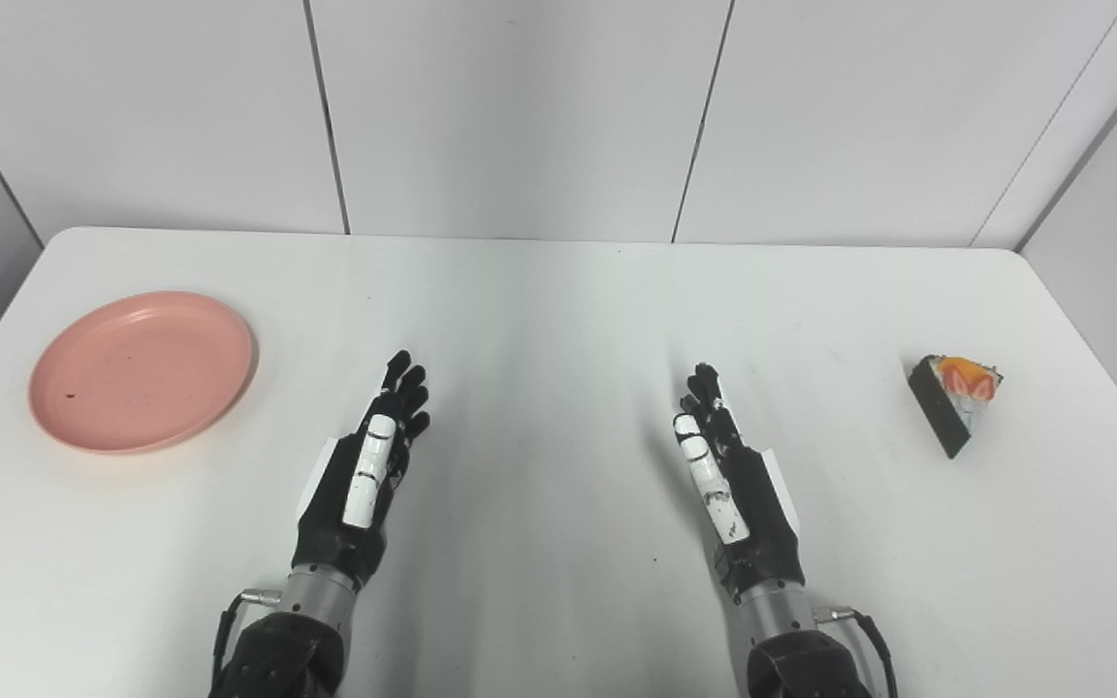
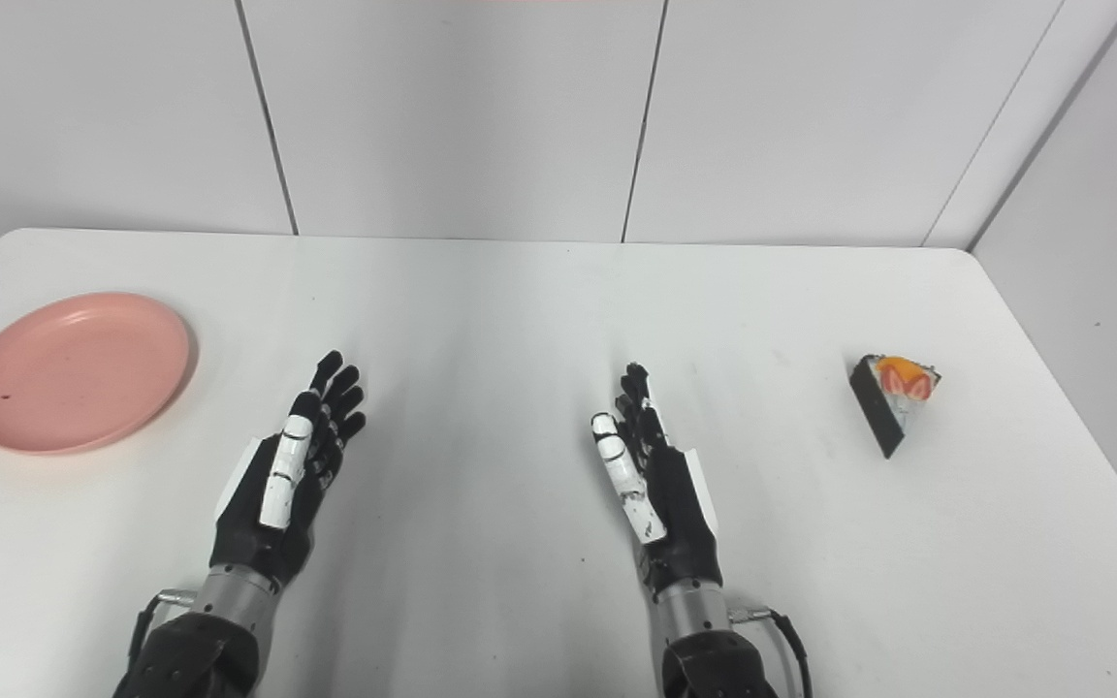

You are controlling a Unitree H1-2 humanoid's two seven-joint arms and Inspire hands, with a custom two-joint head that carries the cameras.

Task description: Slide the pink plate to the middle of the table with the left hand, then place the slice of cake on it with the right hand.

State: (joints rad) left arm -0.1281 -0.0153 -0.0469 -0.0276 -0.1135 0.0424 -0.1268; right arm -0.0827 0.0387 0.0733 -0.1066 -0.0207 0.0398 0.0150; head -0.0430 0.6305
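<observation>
A pink plate (image 1: 142, 370) lies empty at the left side of the white table (image 1: 558, 291). A slice of cake (image 1: 956, 399) with a dark side and orange and red topping stands at the right side. My left hand (image 1: 369, 470) is open, fingers stretched forward, over the table right of the plate and apart from it. My right hand (image 1: 728, 475) is open the same way, left of the cake and well apart from it. Both hands hold nothing.
White wall panels (image 1: 520, 107) stand behind the table's far edge. The table's right edge runs close behind the cake, and its left edge runs close by the plate.
</observation>
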